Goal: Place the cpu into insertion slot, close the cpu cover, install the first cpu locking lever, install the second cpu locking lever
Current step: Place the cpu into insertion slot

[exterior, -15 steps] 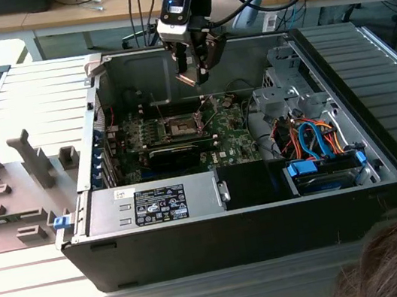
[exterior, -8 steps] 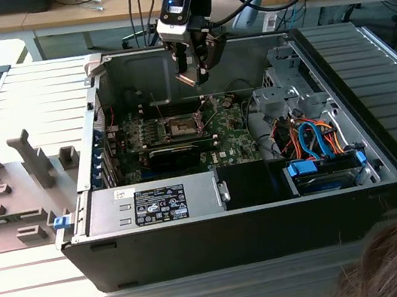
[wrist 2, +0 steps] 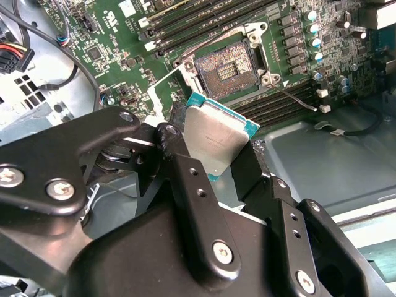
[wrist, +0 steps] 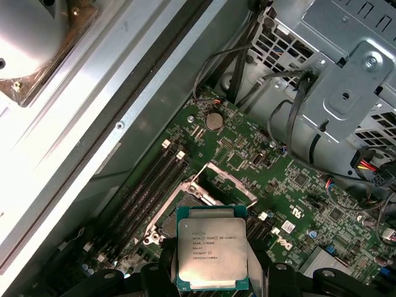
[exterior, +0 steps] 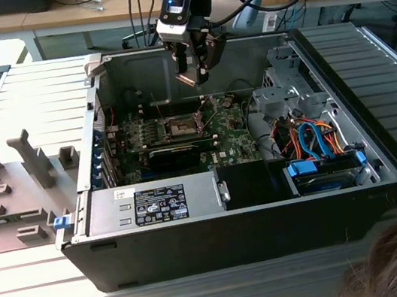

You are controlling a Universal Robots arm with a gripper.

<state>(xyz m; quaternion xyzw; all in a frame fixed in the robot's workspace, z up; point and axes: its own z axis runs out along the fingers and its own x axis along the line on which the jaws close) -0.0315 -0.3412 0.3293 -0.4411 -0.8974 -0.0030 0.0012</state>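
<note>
The claw (wrist 2: 216,143) grips the cpu (wrist: 212,253) by two opposite edges, with a black finger (wrist 2: 185,167) on each side (the metal top shows in both wrist views). The chip hangs above the green motherboard (wrist 2: 111,37) inside the open computer case (exterior: 378,126), near the insertion slot (wrist 2: 226,65) but apart from it. The slot's dark centre lies uncovered, and the cpu cover (wrist: 235,181) stands raised.

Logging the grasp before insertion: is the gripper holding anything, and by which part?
Yes: the gripper holds the cpu, its jaws pinching two opposite side edges and leaving the metal top uncovered.
</note>
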